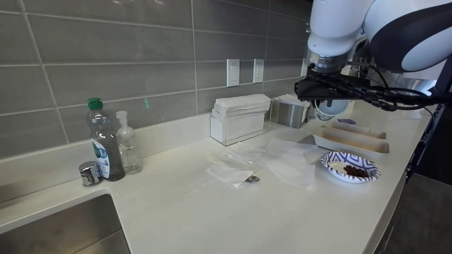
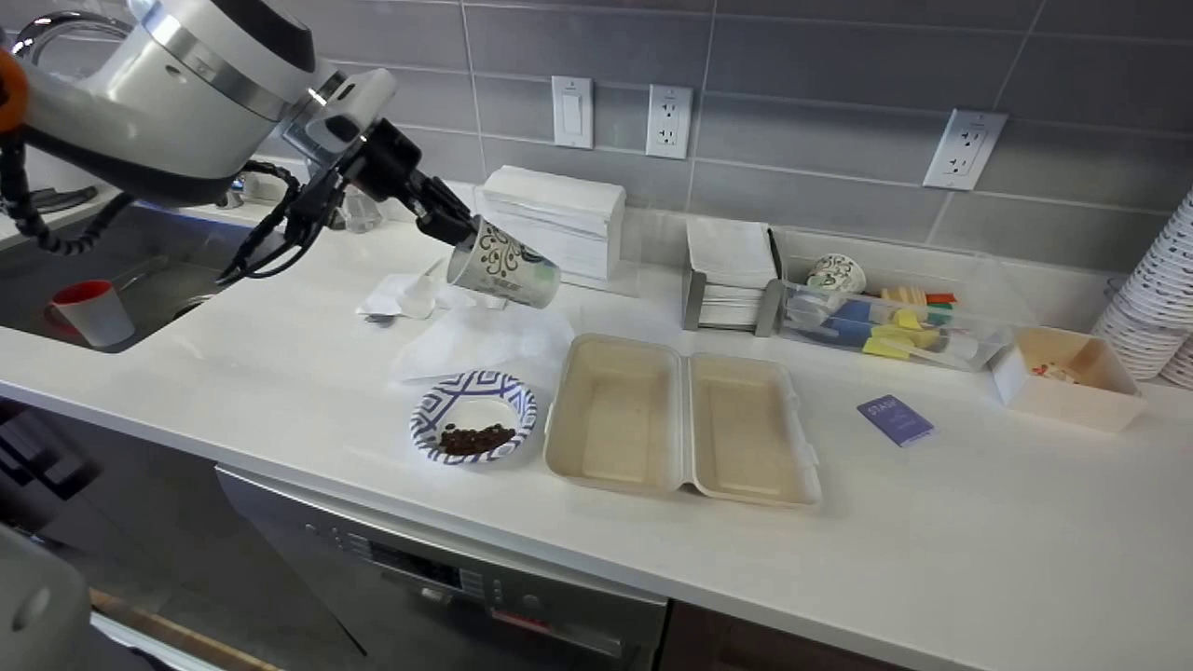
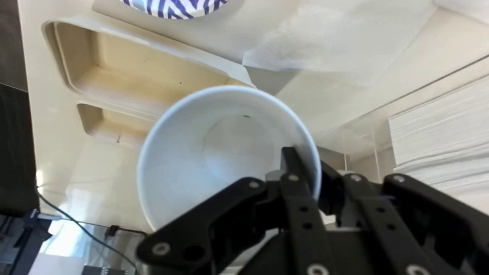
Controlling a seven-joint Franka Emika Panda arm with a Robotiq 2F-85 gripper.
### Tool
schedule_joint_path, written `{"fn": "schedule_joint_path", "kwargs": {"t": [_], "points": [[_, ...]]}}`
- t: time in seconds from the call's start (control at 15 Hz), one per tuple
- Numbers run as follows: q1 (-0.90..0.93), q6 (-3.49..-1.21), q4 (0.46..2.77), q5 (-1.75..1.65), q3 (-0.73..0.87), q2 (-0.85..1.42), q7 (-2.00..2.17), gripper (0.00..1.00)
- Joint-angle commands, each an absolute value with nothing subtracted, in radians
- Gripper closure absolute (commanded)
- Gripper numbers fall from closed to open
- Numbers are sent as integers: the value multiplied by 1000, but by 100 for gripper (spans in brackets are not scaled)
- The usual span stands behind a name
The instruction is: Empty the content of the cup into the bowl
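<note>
My gripper (image 3: 306, 162) is shut on the wall of the cup (image 3: 237, 149), one finger inside the rim and the other outside. White with a dark and green printed pattern, the cup (image 2: 506, 267) hangs tilted on its side above the counter, its base pointing away from the gripper. Its inside looks bare apart from one tiny dark speck at the bottom. Below stands the bowl (image 2: 431, 410), white with a blue patterned rim, holding a small heap of dark brown bits (image 2: 475, 439). Only the edge of the bowl (image 3: 179, 8) enters the wrist view, at the top.
A tan open tray (image 2: 615, 410) sits right beside the bowl. Loose napkins (image 2: 499, 340) lie behind the bowl, with a spoon (image 1: 253, 179) partly under one. Along the wall stand a napkin stack (image 2: 552, 224), a metal holder (image 2: 733, 280) and a clear bin (image 2: 960, 326).
</note>
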State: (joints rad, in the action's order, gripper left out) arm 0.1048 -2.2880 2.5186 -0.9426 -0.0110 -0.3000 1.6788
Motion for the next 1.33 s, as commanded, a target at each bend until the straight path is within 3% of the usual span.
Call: {"fn": "schedule_joint_path", "kwargs": {"t": [0.0, 0.67, 0.87, 0.93, 1.27], "points": [[100, -2339, 2541, -836, -17, -319, 1436, 98], [97, -2552, 2563, -594, -24, -306, 796, 98], [192, -2564, 2552, -417, 56, -268, 590, 98], [61, -2557, 2550, -487, -68, -292, 684, 93], [128, -2604, 2563, -279, -26, -266, 459, 98]]}}
